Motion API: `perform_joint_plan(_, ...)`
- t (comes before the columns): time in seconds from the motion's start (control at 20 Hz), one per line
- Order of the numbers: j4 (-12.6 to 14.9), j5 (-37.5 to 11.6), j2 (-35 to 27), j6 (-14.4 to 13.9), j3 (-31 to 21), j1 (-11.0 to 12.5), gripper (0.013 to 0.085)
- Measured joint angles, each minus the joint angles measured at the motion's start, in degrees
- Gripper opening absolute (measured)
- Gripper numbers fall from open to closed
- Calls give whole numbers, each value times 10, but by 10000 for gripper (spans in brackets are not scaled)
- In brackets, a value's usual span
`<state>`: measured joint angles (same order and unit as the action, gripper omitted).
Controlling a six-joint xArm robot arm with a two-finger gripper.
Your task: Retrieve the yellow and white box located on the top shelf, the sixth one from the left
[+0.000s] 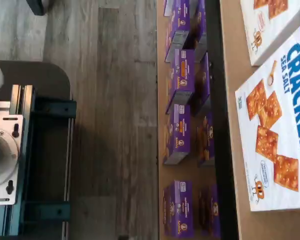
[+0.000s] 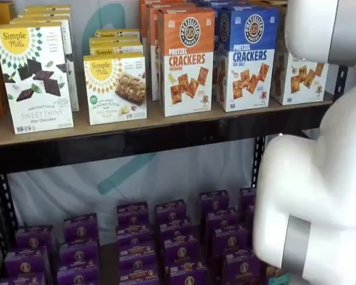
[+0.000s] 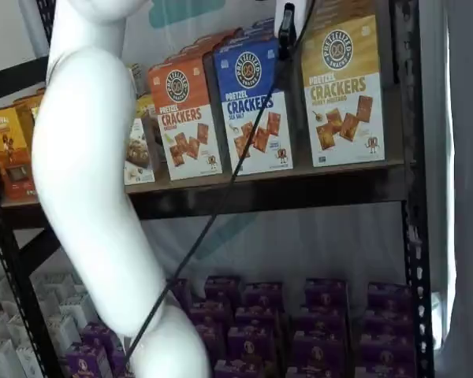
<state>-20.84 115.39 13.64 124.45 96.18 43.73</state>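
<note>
Right of the tool (image 3: 284, 24), yellow and white box (image 3: 344, 94)

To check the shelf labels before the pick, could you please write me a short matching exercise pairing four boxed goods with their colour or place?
Things:
1. yellow and white box
2. sea salt cracker box
3. cheddar cracker box
4. purple boxes

Descriptions:
A. orange top band
B. on the lower shelf
C. blue top band
D. nearest the right-hand upright on the top shelf

Pairs: 1-D, 2-C, 3-A, 4-B
</note>
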Motion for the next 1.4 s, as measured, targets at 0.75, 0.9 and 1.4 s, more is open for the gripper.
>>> perform_joint_plan(0.75,-69,-93,85,-27,-77,1,850)
perform_joint_plan(0.9,-120,-149,109,-28,-103,14,850)
perform_joint_plan(1.4,-93,-264,90,-6,-89,-15,850)
